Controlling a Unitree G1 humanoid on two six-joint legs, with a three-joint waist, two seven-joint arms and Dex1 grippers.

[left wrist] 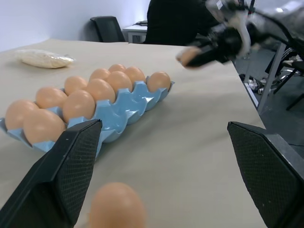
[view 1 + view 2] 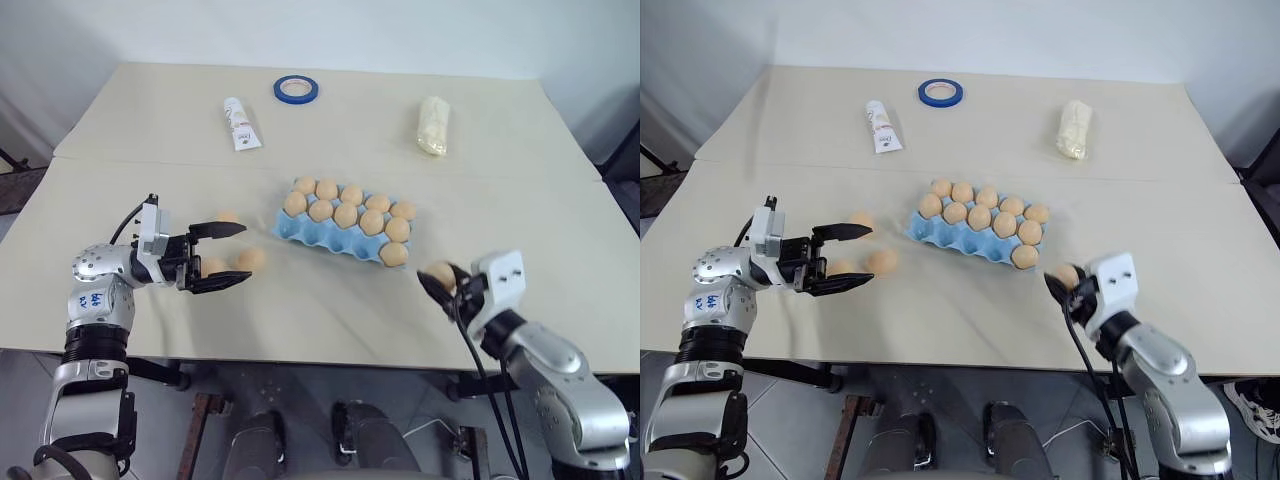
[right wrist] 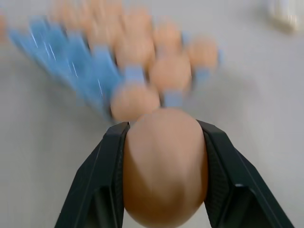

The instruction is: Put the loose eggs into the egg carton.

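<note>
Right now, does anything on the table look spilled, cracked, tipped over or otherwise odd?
Nothing stands out. The light blue moulded egg carton sits flat with its tan eggs seated in cups, three loose tan eggs lie whole on the beige tabletop by the open left gripper, and the right gripper holds one intact egg. No spill or crack shows.

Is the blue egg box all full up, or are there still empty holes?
Not full. The egg carton has eggs filling its back cups, but bare blue cups show along its near side. Three loose eggs lie on the table.
</note>
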